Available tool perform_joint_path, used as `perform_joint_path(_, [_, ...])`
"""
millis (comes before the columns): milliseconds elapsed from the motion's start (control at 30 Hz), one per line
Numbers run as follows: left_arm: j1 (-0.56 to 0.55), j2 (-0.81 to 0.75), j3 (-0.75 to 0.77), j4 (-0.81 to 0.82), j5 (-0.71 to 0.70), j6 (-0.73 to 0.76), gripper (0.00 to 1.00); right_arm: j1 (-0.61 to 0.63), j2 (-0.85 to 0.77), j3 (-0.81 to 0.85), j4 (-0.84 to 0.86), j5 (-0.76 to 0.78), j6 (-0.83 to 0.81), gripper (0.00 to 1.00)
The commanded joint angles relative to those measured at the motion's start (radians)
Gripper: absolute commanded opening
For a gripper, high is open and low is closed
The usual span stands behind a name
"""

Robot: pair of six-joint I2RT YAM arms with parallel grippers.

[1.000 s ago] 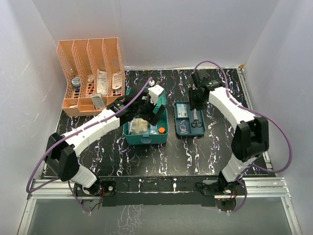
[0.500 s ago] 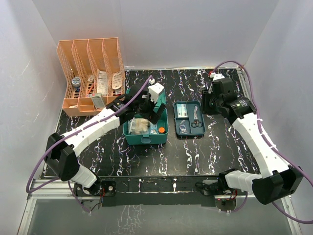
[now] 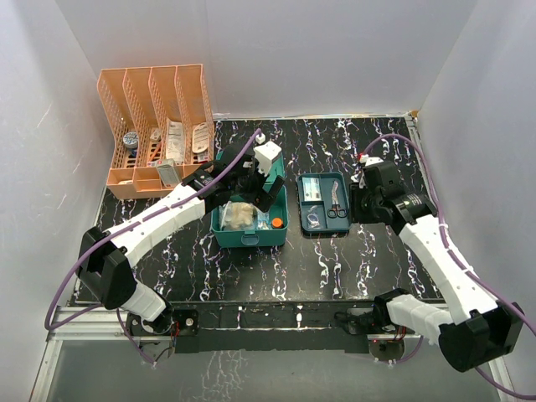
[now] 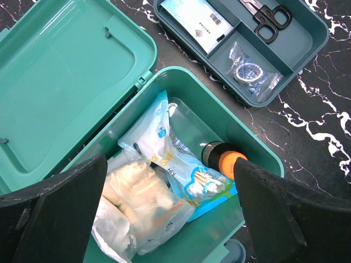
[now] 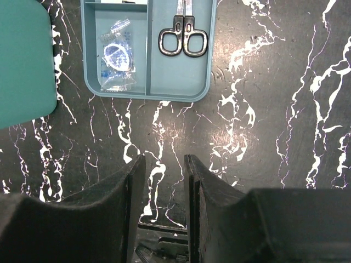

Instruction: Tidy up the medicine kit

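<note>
- Medicine kit (image 3: 249,239) sits open mid-table, with soft bags (image 4: 143,203) and an orange-capped bottle (image 4: 222,155) inside. Its insert tray (image 3: 323,232) lies just to the right, apart.
- Left gripper (image 4: 170,219) hovers over the box, spread wide, empty.
- Right gripper (image 5: 160,181) is near the tray, narrowly parted, empty.
- Judgement: the tray is light, stiff and slick. Pinch a rim or divider and keep it level.

Bright, even light is falling from above, leaving only soft shadows on the table (image 3: 276,268). My left fingers (image 4: 55,219) are looming dark and blurred up close, while the box lid (image 4: 66,82) is shining faintly.
</note>
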Motion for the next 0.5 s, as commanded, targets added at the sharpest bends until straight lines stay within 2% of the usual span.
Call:
perform_joint_path(0, [0.007,0.002,0.036,-0.010,0.010,0.004,0.98,-0.002,0.040,0.078,0.050,0.007,-0.004,0.33])
perform_joint_path(467, [0.006,-0.009,0.024,-0.009,0.016,0.005,0.98,-0.003,0.043,0.042,0.050,0.007,-0.004,0.33])
